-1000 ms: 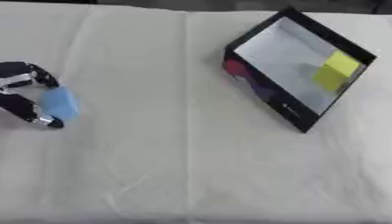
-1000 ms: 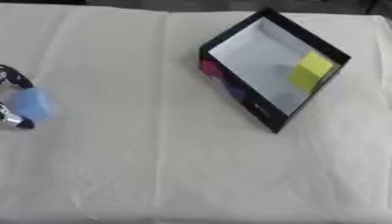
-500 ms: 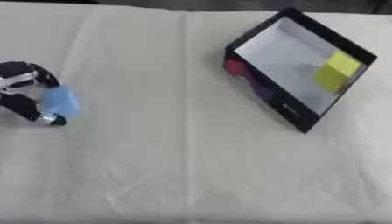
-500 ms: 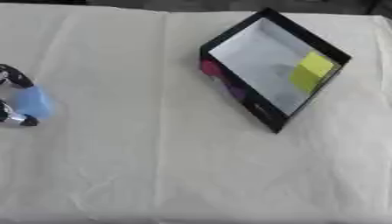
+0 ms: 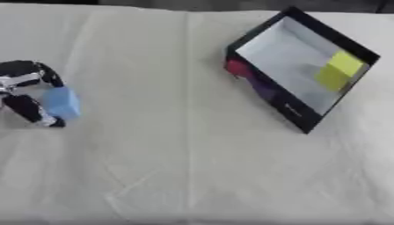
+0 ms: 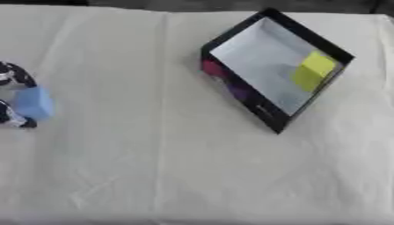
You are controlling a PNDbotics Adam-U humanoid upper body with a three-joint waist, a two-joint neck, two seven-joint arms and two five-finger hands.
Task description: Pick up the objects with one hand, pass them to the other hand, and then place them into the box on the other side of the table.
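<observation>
My left hand (image 5: pixel 27 94) is curled round the pale blue soft-looking block (image 5: pixel 61 102), fingers above it and thumb below, pinching it at the far left of the table, well apart from the black-walled, white-floored cardboard box (image 5: pixel 308 121). Over the last second almost nothing has moved: the hand and the block sit where they were relative to the box, maybe a hair lower. I read that as the grasp settling, not a lift under way (I can't tell whether the block is off the cloth yet).

My right hand shows in neither view, so the handover has not begun. The block has to come toward the table's middle, between here and the box, before the other hand can take it.

The box lies on the far right side, tilted, its open face toward me. A yellow block (image 5: pixel 338 70) already rests inside against its far right wall, so one piece is done. A red-and-purple patch (image 5: pixel 250 77) shows on the box's outer left wall, just printing as far as I can judge.

The cream cloth-covered table (image 5: pixel 184 167) has a crease running from near edge to far, left of the box.
</observation>
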